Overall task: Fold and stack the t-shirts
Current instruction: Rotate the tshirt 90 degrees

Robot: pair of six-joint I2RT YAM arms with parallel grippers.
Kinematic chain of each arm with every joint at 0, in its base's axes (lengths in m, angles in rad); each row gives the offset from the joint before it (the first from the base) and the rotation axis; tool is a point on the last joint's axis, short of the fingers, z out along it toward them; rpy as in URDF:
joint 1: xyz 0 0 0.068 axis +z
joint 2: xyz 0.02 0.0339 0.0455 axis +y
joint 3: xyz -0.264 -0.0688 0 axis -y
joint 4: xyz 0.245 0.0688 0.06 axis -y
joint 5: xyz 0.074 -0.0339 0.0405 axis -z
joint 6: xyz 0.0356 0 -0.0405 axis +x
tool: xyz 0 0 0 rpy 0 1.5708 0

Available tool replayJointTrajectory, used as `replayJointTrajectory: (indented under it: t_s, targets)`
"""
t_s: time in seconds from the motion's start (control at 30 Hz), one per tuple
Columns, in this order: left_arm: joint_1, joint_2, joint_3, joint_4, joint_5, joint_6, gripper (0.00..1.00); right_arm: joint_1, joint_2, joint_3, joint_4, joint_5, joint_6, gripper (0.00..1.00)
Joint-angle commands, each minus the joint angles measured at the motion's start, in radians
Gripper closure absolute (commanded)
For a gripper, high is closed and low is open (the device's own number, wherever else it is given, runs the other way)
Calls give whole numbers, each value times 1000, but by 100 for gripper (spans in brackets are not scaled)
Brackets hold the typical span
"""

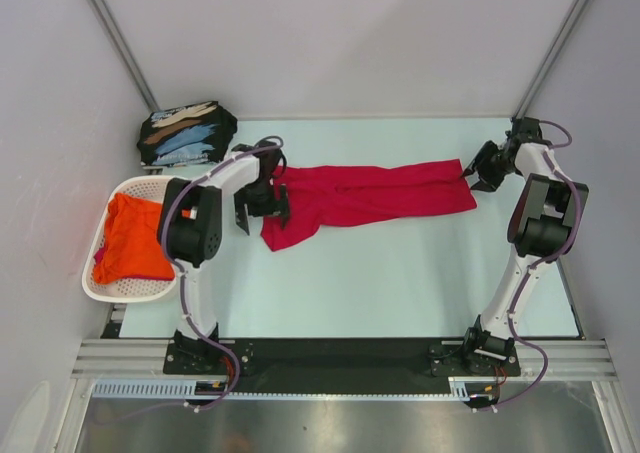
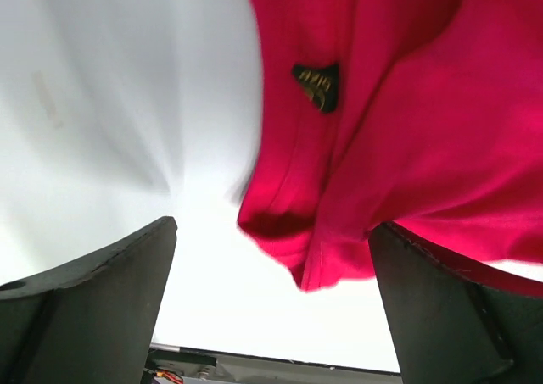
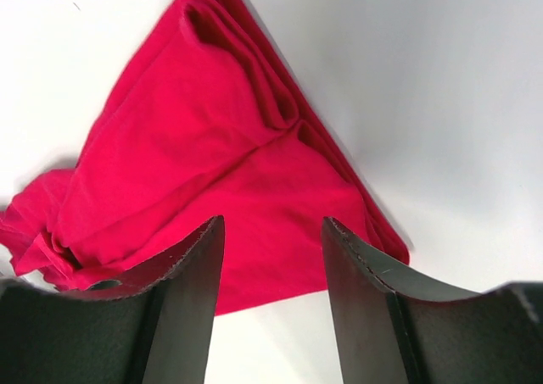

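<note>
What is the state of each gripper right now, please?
Left gripper: open, holding nothing; the red t-shirt lies just beyond it.
Right gripper: open, holding nothing, above the same shirt's end.

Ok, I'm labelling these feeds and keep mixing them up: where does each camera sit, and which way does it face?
Top external: above and behind the arm bases, looking down on the table; both arms show, with the left gripper and right gripper.
Left wrist: on the left arm, looking past its two spread fingers at one end of the red t-shirt.
Right wrist: on the right arm, looking between its fingers at the shirt's other end.
Shared: all three views see the red t-shirt.
</note>
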Motion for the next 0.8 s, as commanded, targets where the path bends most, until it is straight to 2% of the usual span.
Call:
replayJointTrajectory:
  t_s: [0.0, 0.07, 0.1, 0.13, 0.17, 0.2, 0.33, 0.53, 0.57, 0.6, 0.63, 0.67, 0.7, 0.77]
  targets:
    - [0, -180, 2, -6, -86, -30, 1, 1, 4, 52, 13, -14, -10, 46]
    - [-4, -219, 21, -3, -88, -39, 13, 2, 9, 50, 25, -29, -4, 47]
    - [-9, -252, 27, 2, -88, -41, 54, 4, 10, 49, 28, -35, -3, 49]
    - [-14, -265, 34, 8, -80, -44, 91, 5, 10, 47, 36, -49, -4, 55]
    - [-17, -274, 50, 11, -74, -51, 100, 10, 10, 47, 56, -78, -4, 90]
    - [-27, -282, 54, 23, -57, -45, 100, 20, 10, 50, 62, -88, -4, 100]
    - [-66, -228, 103, 46, -8, -35, 100, 76, 30, 102, 83, -138, -35, 100]
    - [-104, -141, 171, 43, 24, -35, 100, 165, 116, 325, -16, -39, -93, 100]
    - [-103, -127, 171, 45, 37, -32, 100, 166, 125, 337, -22, -28, -96, 88]
    - [-104, -122, 176, 41, 38, -29, 82, 165, 127, 359, -30, -13, -107, 82]
    - [-104, -119, 176, 38, 40, -22, 71, 162, 127, 365, -45, 42, -113, 77]
    - [-104, -119, 168, 40, 38, -18, 62, 159, 131, 371, -52, 67, -119, 69]
    - [-103, -122, 163, 37, 38, -13, 45, 151, 131, 374, -58, 81, -127, 64]
    - [-103, -134, 139, 35, 32, -7, 27, 119, 145, 368, -50, 90, -127, 61]
